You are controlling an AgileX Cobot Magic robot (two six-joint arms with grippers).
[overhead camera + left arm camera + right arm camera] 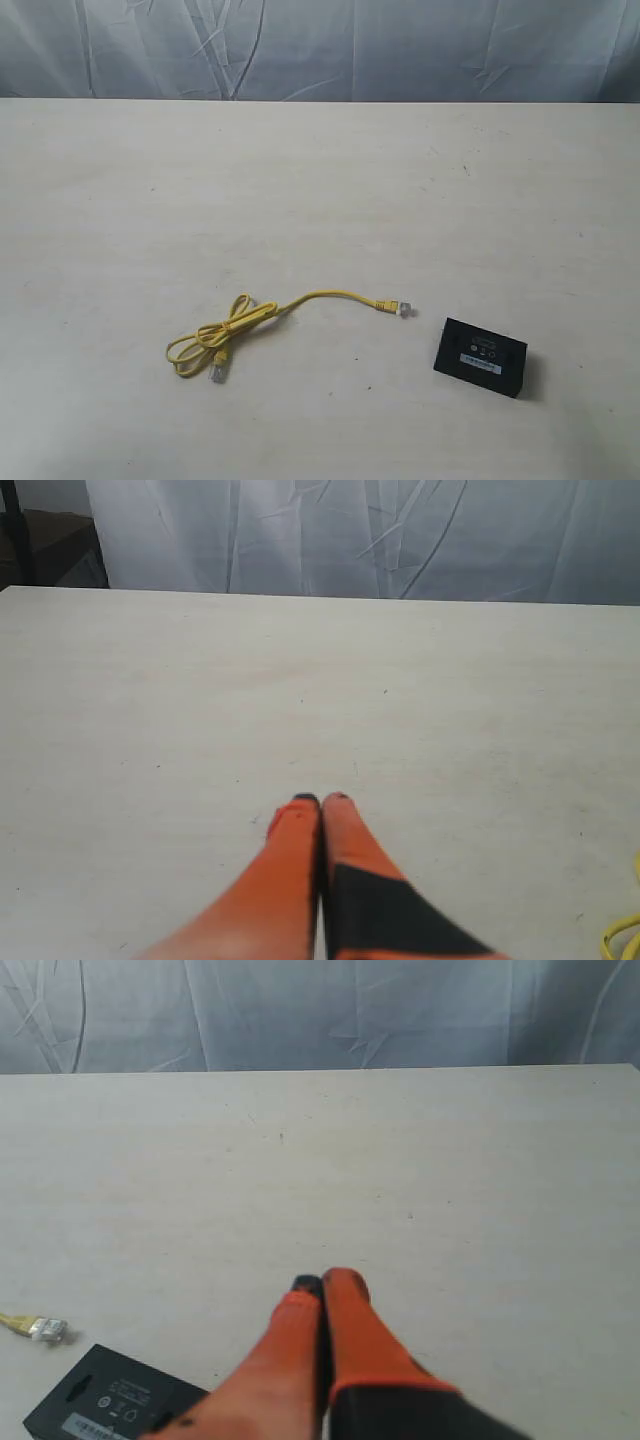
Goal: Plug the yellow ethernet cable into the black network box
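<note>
The yellow ethernet cable [262, 315] lies on the table, coiled in loose loops at the left, one clear plug [403, 310] pointing right and the other plug [218, 372] by the coil. The black network box [481, 357] lies flat to the right of that plug, a short gap apart. Neither arm shows in the exterior view. My left gripper [320, 800] is shut and empty above bare table; a bit of yellow cable [622, 935] shows at the frame's edge. My right gripper [325, 1280] is shut and empty, beside the box [105, 1400] and the cable's plug [45, 1329].
The pale table [320, 200] stretches back to a wrinkled grey-white curtain [320, 45]. A dark object [50, 545] stands beyond the table's far corner in the left wrist view.
</note>
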